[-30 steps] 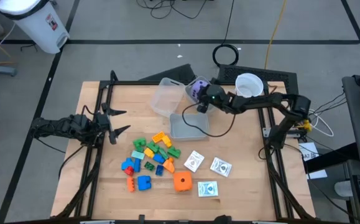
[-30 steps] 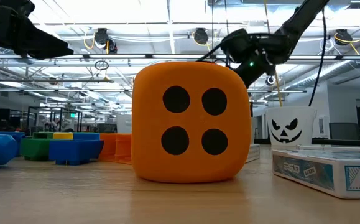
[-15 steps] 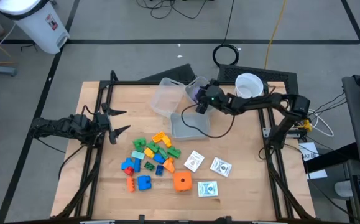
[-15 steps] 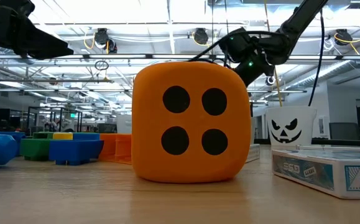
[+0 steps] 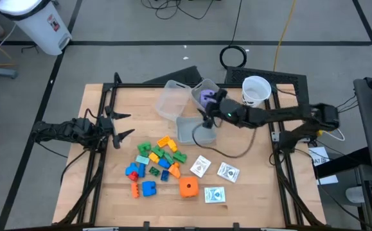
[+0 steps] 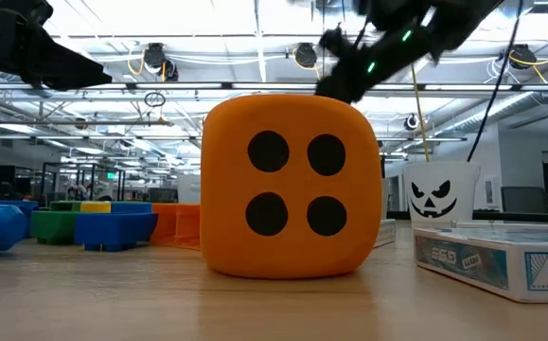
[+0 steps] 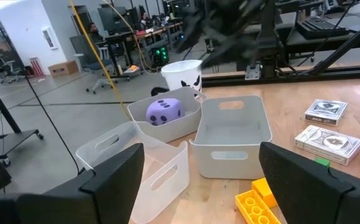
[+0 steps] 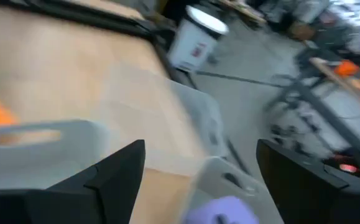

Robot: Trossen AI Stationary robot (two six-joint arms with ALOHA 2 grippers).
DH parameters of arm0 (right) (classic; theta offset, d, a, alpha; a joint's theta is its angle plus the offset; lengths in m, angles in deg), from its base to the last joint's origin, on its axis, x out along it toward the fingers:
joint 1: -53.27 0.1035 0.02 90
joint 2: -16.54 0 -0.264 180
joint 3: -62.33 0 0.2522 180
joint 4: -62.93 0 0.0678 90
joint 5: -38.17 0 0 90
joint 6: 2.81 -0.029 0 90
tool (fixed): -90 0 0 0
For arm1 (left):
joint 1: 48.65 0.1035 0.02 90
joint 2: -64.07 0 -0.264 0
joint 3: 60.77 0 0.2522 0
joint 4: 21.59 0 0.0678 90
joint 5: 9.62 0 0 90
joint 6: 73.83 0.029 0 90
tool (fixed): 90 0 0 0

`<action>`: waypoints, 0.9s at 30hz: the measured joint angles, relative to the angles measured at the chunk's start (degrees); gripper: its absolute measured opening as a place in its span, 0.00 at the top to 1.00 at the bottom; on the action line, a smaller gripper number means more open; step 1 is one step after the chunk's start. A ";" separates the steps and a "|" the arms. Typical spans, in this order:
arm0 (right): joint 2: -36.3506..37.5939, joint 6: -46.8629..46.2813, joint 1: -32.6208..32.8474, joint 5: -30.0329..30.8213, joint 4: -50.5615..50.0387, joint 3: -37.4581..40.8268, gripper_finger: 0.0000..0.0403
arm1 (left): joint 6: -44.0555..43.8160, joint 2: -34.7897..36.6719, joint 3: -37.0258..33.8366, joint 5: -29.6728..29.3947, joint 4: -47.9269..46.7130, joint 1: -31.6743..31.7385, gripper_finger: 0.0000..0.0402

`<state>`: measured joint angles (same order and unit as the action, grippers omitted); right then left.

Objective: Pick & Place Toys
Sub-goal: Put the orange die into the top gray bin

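Table point(image 5: 108, 186): orange die point(image 5: 187, 187) four-dot face toward low camera; right claw point(image 5: 209, 114) open.

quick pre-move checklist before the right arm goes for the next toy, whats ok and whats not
1. Purple dotted die lies inside a clear plastic bin: ok.
2. Right gripper open and holding nothing, going by the right wrist view: ok.
3. Right gripper is above the middle clear bin, not beside any toy: not ok.
4. Orange dotted die sits free on the wooden table, apart from the small white patterned cards: ok.
5. Left gripper open, parked at the table's left, off the pile of small coloured plastic blocks: ok.
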<state>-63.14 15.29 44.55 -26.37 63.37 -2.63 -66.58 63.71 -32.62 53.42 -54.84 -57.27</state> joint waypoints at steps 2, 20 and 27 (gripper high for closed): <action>4.29 -4.55 3.72 -0.54 -5.39 0.00 0.27 | 0.00 0.00 0.00 0.02 0.00 -0.01 0.19; 15.66 -27.50 31.19 -25.55 14.73 22.54 0.29 | 0.00 0.00 0.00 0.00 0.00 0.01 0.19; 10.68 -28.36 34.81 -26.06 17.32 23.14 0.30 | 0.00 0.00 0.00 0.00 0.02 0.01 0.19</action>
<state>-52.46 -13.08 79.36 -52.43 80.69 20.51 -66.58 63.71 -32.62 53.42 -54.82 -57.25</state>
